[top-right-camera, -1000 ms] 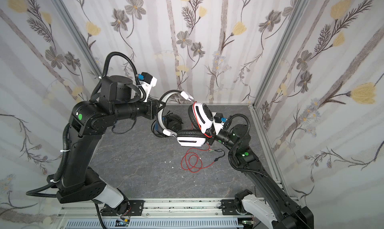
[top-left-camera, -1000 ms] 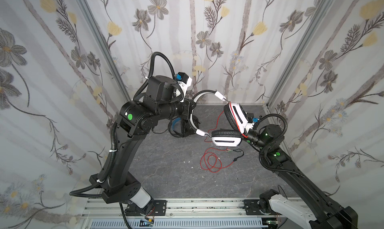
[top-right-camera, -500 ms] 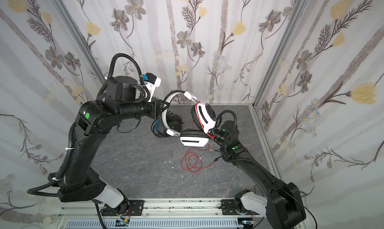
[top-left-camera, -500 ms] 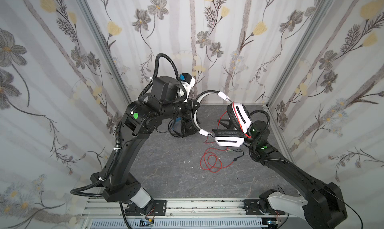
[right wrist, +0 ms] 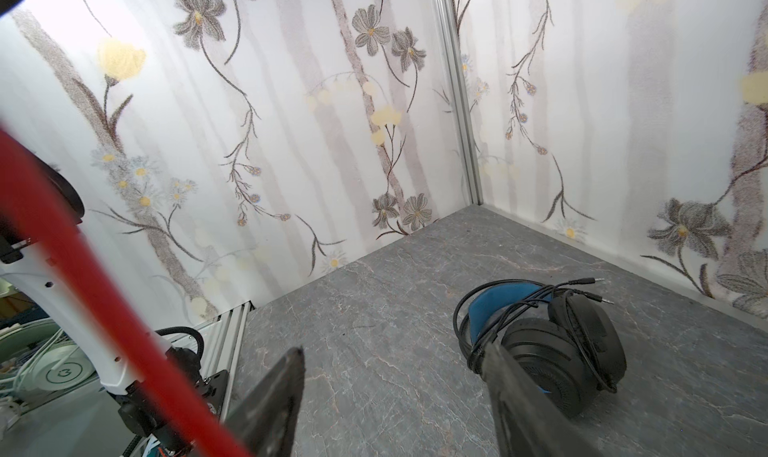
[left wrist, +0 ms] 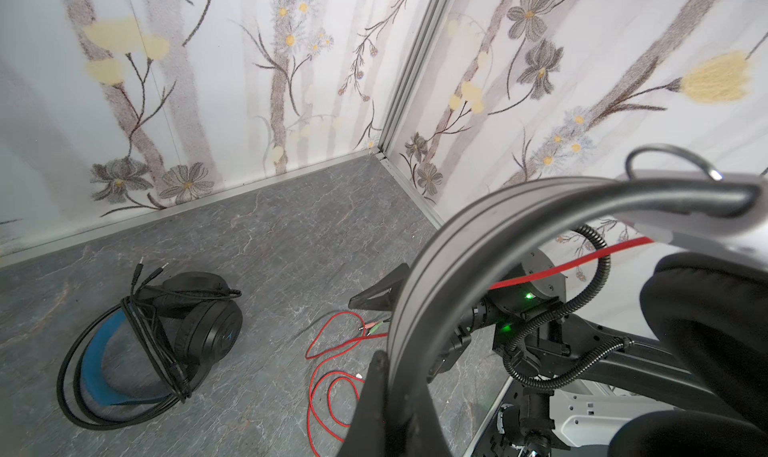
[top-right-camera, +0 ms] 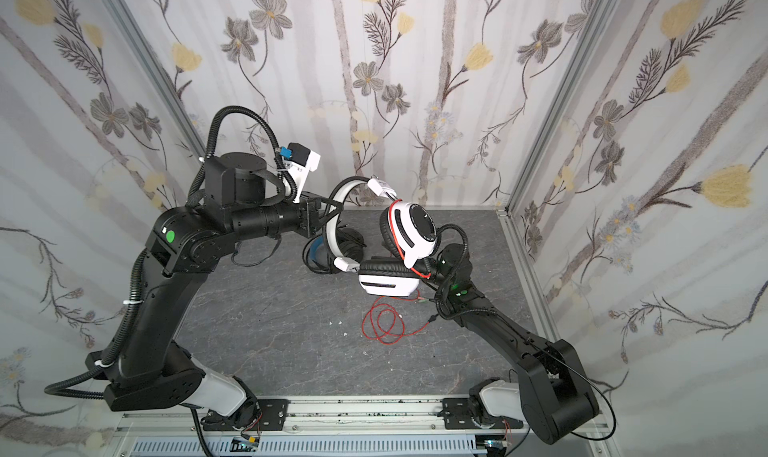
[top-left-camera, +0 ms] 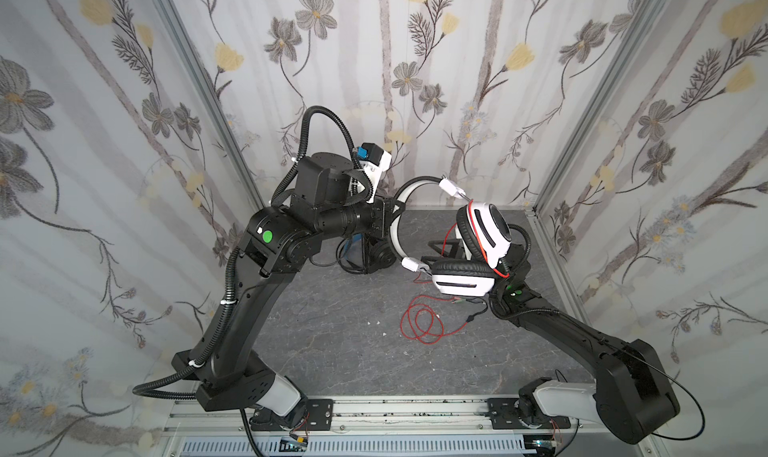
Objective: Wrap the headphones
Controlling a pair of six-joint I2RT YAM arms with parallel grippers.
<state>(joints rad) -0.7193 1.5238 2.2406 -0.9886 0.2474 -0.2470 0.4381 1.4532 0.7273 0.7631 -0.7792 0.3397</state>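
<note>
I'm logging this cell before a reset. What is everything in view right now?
white headphones: one pair, white with black earpads, held up off the table.
red cable: one, red, running from the white headphones down to loose loops on the table.
black headphones: one pair, black with blue inner band, lying at the back of the table, its black cable wound round it.
table: one, grey marbled.
walls: three, floral wallpaper, around the table.
left gripper: one, black, shut on the white headband.
right gripper: one, black, open, nothing between its fingers.
</note>
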